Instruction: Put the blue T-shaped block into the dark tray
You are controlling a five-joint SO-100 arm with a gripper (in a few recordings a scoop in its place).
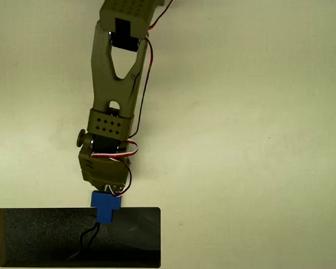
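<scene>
In the overhead view the olive arm reaches down from the top edge. Its gripper (106,196) ends just above the dark tray (39,238). The blue T-shaped block (105,206) sticks out of the gripper's tip, with its stem pointing down over the tray's upper rim. The gripper looks shut on the block, though the wrist body hides the fingers themselves. A thin black cable lies inside the tray below the block.
The black tray fills the lower left corner and runs off the bottom edge. Red, white and black wires (140,95) loop along the arm's right side. Pale bare tabletop (252,145) lies to the right of the arm and tray.
</scene>
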